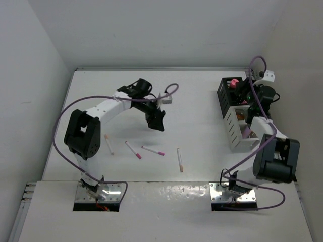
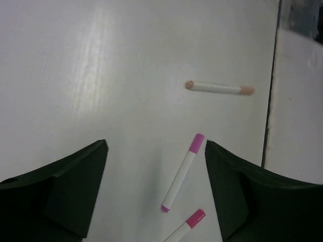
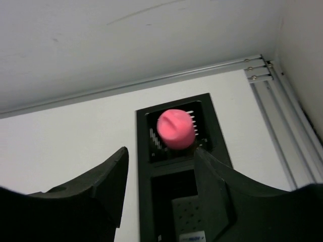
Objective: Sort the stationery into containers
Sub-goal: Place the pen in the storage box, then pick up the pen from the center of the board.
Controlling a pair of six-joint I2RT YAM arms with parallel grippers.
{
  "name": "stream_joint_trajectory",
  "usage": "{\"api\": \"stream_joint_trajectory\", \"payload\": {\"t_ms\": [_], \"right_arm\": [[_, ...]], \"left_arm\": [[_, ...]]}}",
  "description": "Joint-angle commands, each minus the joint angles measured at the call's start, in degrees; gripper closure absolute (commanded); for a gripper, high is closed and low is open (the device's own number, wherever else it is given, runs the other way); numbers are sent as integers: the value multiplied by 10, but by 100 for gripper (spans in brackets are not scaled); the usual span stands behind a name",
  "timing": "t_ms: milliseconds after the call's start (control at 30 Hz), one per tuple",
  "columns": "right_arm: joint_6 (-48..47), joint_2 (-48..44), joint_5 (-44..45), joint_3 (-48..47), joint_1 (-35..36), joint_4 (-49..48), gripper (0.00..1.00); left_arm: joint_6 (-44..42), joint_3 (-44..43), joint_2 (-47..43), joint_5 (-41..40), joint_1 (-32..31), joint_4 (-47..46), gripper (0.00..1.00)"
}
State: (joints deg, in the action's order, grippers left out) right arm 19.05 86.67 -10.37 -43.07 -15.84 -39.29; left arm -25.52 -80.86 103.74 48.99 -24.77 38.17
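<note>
Several thin white pens lie on the table: one at the left [image 1: 108, 144], two pink-tipped ones [image 1: 133, 149] [image 1: 153, 150] and an orange-tipped one [image 1: 179, 160]. My left gripper [image 1: 157, 121] hangs open above them. In the left wrist view a pink-capped pen [image 2: 183, 172] lies below, between its open fingers [image 2: 155, 143], with a second pen [image 2: 184, 227] nearer and the orange-tipped pen [image 2: 219, 88] farther. My right gripper [image 3: 160, 151] is open and empty over the black holder [image 3: 144, 151], where a pink piece [image 3: 175, 129] stands in the far compartment.
The white slatted rack [image 1: 239, 126] stands just in front of the black holder [image 1: 224, 96] at the right edge, with small coloured pieces inside. The table's near edge [image 2: 270, 101] meets a metal strip. Walls enclose the table at the back and sides.
</note>
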Motion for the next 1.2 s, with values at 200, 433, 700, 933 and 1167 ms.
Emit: {"api": "stream_joint_trajectory", "payload": {"t_ms": [200,433,700,933,1167], "right_arm": [[71,-222,-140,19,-44,187,51],[49,-352,-258,63,-126,369,59],[42,-406,-308,69,-169,479,63],[60,-401,-337,65,-169,480,63],[54,-389,-343,57,-169,481,63]], "left_arm": [[-375,-60,17,-52,-155,190,48],[-478,-90,76,-143,-254,184,60],[-541,-120,131,-210,-322,176,65],[-563,-123,162,-245,-351,169,65],[-580,-81,168,-290,-360,151,64]]}}
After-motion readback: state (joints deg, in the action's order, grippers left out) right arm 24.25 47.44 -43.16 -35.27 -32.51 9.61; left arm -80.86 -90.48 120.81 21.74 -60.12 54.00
